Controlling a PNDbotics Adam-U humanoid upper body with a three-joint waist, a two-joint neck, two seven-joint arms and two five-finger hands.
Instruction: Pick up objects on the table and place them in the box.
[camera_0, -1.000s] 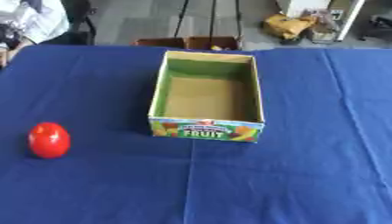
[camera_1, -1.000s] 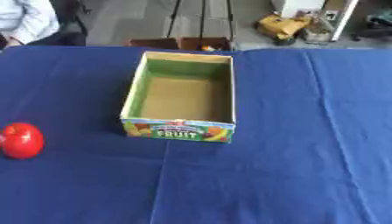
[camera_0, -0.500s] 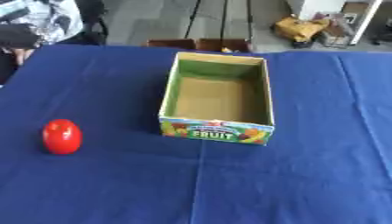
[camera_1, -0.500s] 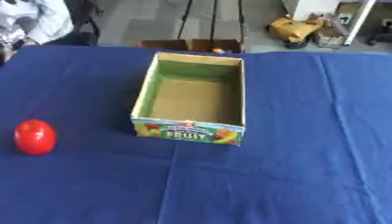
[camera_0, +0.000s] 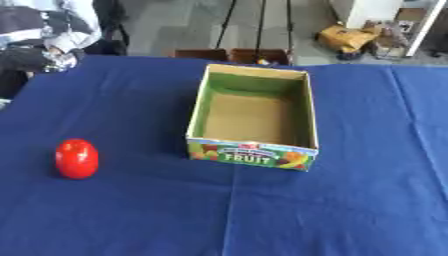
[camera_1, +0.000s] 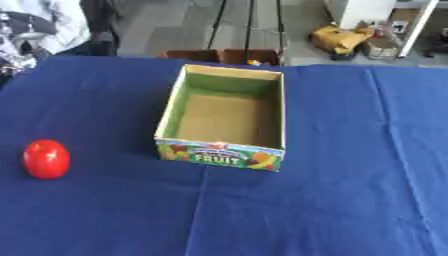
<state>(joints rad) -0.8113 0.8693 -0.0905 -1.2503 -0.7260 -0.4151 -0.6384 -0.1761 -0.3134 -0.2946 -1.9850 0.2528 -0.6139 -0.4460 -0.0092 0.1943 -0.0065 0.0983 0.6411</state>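
Red egg-shaped object stands at left of frame, well apart from the empty open-topped fruit box at centre; left hand shows at the top-left edge, readiness cannot be told; right hand out of view

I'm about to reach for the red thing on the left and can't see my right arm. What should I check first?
1. Red object upright on the blue cloth, left of the box: ok.
2. Box open at the top, inside bare: ok.
3. Cloth between object and box free of obstacles: ok.
4. Object apart from the box wall: ok.
5. Either hand in view: ok, the left shows.
6. Hand readiness: cannot tell.
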